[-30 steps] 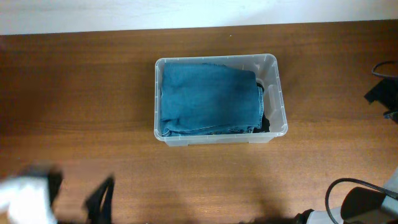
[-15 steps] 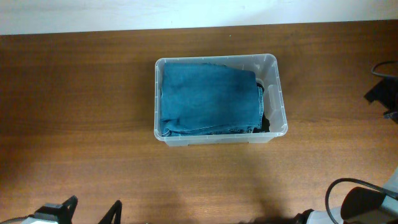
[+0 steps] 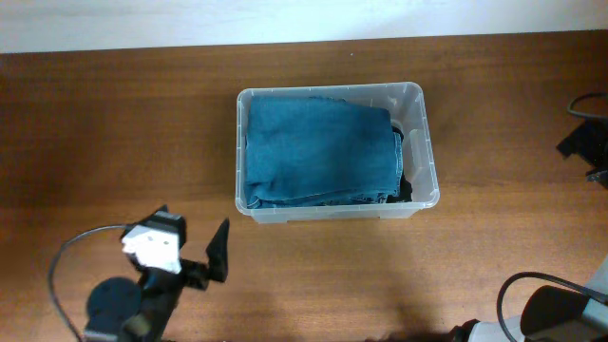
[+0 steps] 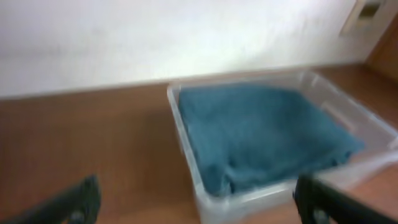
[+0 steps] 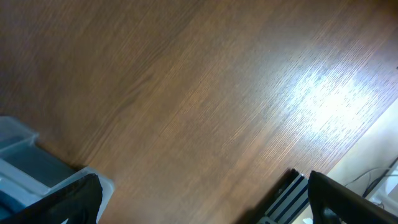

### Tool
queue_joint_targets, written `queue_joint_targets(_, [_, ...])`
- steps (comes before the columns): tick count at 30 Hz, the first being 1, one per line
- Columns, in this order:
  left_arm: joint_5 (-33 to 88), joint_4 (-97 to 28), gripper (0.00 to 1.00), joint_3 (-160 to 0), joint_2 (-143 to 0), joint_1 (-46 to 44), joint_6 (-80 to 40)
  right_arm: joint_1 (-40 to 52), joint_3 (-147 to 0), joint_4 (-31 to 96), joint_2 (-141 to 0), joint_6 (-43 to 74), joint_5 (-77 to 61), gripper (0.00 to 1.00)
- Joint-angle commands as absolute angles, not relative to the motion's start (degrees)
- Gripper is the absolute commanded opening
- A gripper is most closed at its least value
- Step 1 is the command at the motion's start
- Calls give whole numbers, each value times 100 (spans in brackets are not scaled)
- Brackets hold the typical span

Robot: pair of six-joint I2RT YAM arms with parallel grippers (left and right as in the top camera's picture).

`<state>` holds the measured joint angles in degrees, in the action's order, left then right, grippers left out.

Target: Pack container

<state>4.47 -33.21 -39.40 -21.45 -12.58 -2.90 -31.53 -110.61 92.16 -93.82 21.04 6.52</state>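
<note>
The container (image 3: 333,212) is a clear plastic bin standing at the middle of the brown table. Folded blue denim (image 3: 318,147) fills most of it, and a dark item (image 3: 408,161) lies along its right wall. My left gripper (image 3: 195,249) is open and empty, raised over the table to the front left of the container. In the left wrist view the container (image 4: 186,134) and the denim (image 4: 261,134) lie ahead between the spread fingers (image 4: 199,202). My right gripper (image 5: 208,199) is open and empty over bare wood, with a container corner (image 5: 18,140) at its left.
A white wall (image 3: 285,19) runs along the table's far edge. Black gear (image 3: 584,138) sits at the right edge, and a black cable with the right arm's base (image 3: 546,309) lies at the front right. A striped black part (image 5: 286,196) marks the table edge.
My left arm has come up from the bottom left corner toward the right and now points at the container. The container and the denim have not moved.
</note>
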Motion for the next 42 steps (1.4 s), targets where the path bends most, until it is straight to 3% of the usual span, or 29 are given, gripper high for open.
queue_joint_targets(1, [558,-2611,99,-3166,-2071,-1245,150,-3190,-11065,9209,-9338,2169,687,99])
queue_joint_targets(16, [617,-1173,99,-1256,-43,-510,355,-3190,-11065,9209,-9338,2169,687,98])
queue_joint_targets(25, [617,947,99,-467,-30,-211,355,-3190,-11065,9209,-9338,2169,687,99])
queue_joint_targets(36, [464,742,99,-47,-30,-209,357,-3190,-11065,9209,-9338,2169,687,98])
queue_joint_targets(42, [471,-421,99,-54,-67,-209,353,-3190,-11065,9209,-9338,2169,687,99])
